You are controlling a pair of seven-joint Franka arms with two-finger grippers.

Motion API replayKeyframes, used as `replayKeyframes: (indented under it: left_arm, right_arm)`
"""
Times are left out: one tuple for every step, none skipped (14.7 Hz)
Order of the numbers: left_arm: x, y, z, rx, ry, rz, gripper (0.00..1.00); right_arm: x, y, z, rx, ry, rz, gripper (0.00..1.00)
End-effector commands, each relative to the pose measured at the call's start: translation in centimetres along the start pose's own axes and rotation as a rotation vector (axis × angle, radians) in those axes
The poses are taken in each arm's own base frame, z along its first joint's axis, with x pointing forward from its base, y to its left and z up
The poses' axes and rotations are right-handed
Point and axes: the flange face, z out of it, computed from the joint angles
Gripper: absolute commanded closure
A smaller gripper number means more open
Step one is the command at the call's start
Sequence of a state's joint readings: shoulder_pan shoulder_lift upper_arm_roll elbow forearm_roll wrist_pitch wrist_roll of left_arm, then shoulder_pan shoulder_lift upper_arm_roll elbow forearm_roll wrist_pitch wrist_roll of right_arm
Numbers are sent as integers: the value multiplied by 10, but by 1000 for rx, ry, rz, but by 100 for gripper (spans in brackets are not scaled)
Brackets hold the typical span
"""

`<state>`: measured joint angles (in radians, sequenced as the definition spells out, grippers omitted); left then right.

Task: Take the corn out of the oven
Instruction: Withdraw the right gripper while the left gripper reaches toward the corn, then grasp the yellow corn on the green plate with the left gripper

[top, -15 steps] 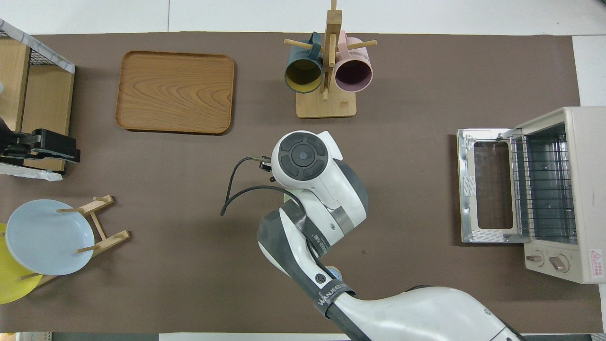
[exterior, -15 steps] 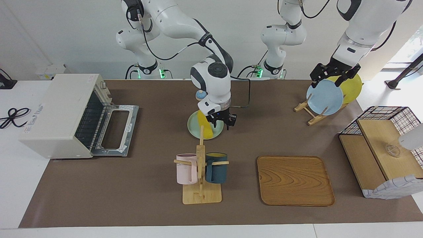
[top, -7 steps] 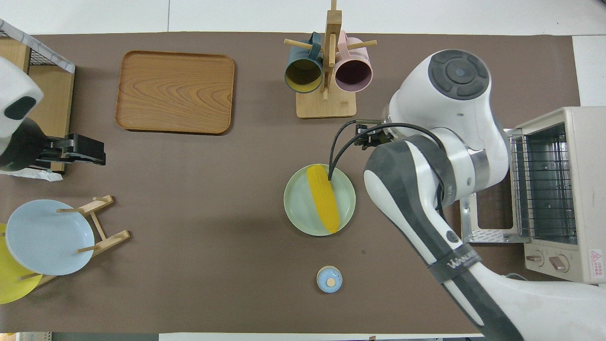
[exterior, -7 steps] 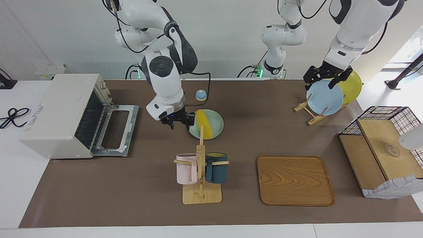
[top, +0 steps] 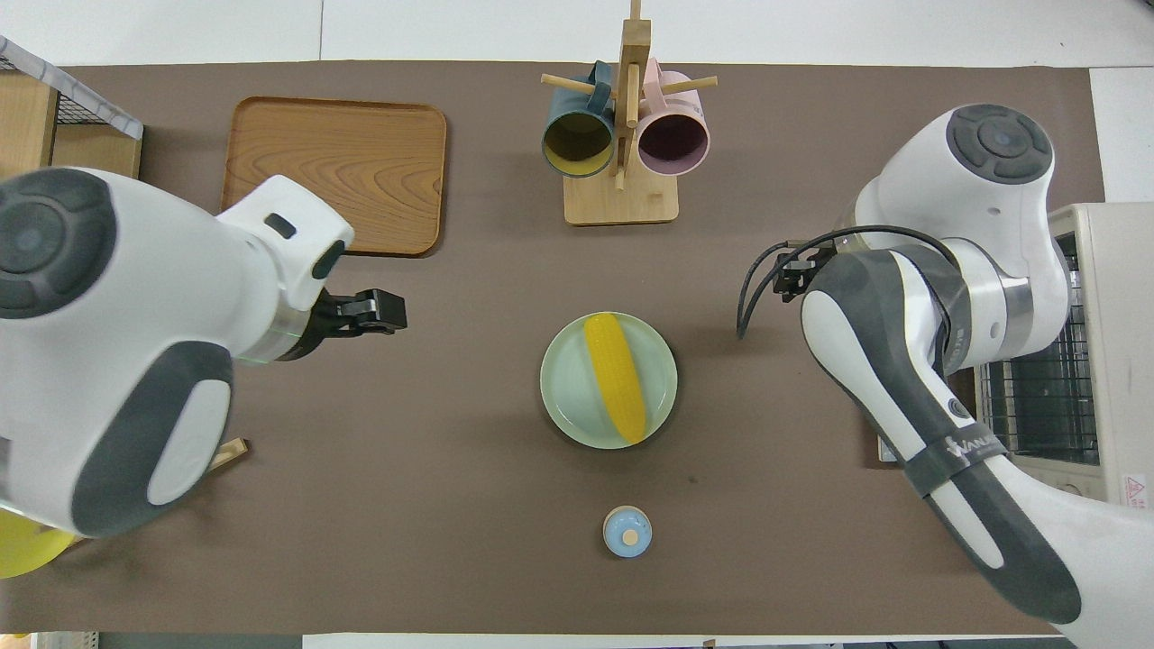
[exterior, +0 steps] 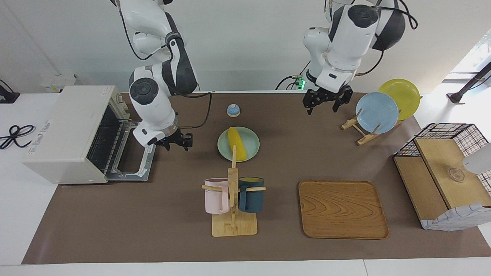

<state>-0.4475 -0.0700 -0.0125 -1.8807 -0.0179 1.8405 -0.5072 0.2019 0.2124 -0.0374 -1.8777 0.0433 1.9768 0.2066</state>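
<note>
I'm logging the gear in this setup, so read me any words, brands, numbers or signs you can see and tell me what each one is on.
"WANJEE", partly legible, possibly cut off: on the dark band around the right arm.
Red warning sticker on the oven: a triangle sign, its print too small to read.
Labels on the oven's top: too small to read.
Nothing else bears readable text.

One high camera faces the robots; another looks down over the shared table.
</note>
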Motion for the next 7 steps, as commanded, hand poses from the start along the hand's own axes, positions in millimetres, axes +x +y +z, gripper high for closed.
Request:
replayKeyframes:
  left_arm:
    - [-9,41,40,-36,2,-46,0]
    - [-11,60,56,-46,2,-72,0]
    - [-17,84,70,-64,13,-92,0]
    - [-18,100,87,-68,14,-104,0]
    - [-21,119,106,-84,16,-121,0]
    - [-26,137,119,-108,31,-129,0]
    - [-24,143,131,-111,34,-130,0]
  right_arm:
    - [-38,25,38,1,48,-29,44]
    - [-43,27,46,3,60,-28,44]
    - [-46,28,54,3,62,-28,44]
    - [-45,30,57,3,65,-25,44]
    - [-42,40,63,3,56,-20,48]
    - [-44,49,72,1,39,-21,52]
    - [-44,50,73,1,37,-21,56]
